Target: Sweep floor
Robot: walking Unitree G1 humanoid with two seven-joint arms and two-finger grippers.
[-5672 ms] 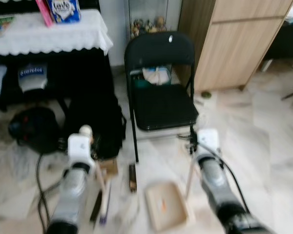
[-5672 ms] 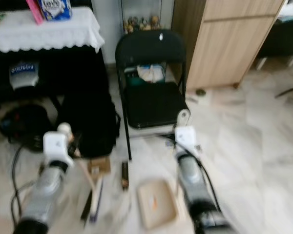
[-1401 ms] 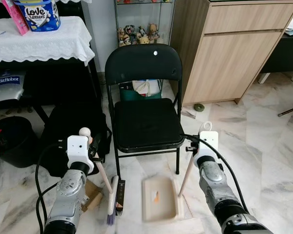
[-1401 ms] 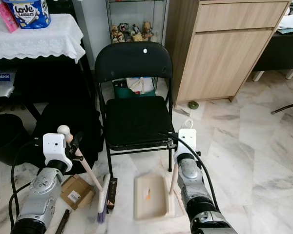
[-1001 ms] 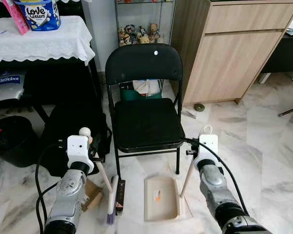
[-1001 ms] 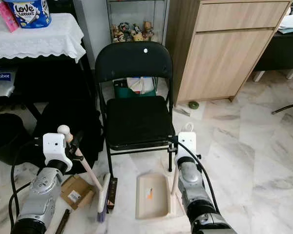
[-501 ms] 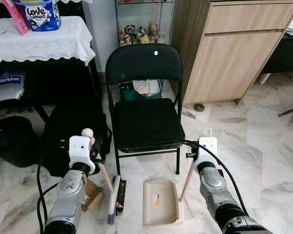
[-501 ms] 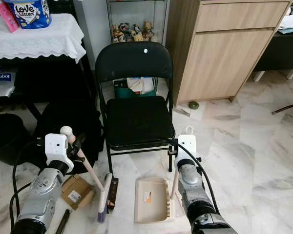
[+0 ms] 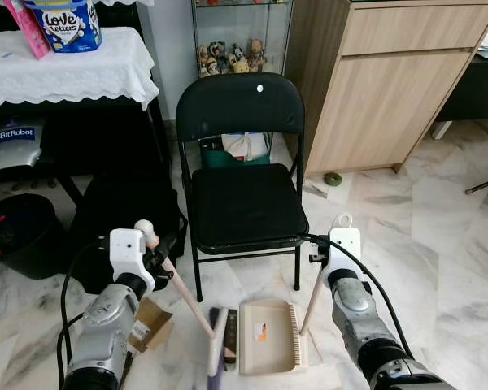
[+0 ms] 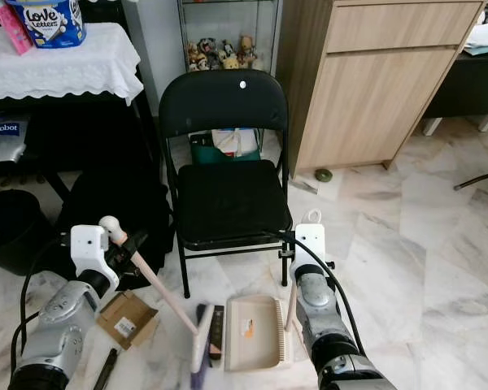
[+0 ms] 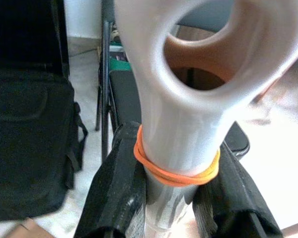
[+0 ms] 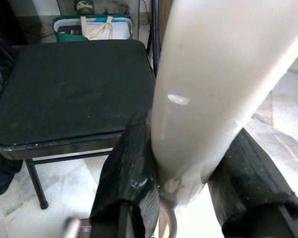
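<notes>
A hand brush with a pale pink handle (image 9: 187,296) slants down to its head (image 9: 217,348) on the marble floor. My left gripper (image 11: 176,196) is shut on the handle's looped top end, where an orange rubber band wraps it. The brush head lies right beside the left edge of a beige dustpan (image 9: 270,348); a dark strip (image 9: 231,335) sits between them. A small orange bit (image 9: 261,331) lies in the pan. My right gripper (image 12: 188,186) is shut on the dustpan's upright pale handle (image 9: 311,296).
A black folding chair (image 9: 242,195) stands just beyond the dustpan. A black bag (image 9: 118,219) is on the left, under a cloth-covered table (image 9: 65,71), and a small cardboard box lies on the open floor in front. A wooden cabinet (image 9: 382,89) stands at the right. Open marble floor stretches to the right.
The camera came closer to the chair and steadied. The dustpan turned on the floor. My left gripper has swung the brush head rightward, up against the dustpan's edge.
</notes>
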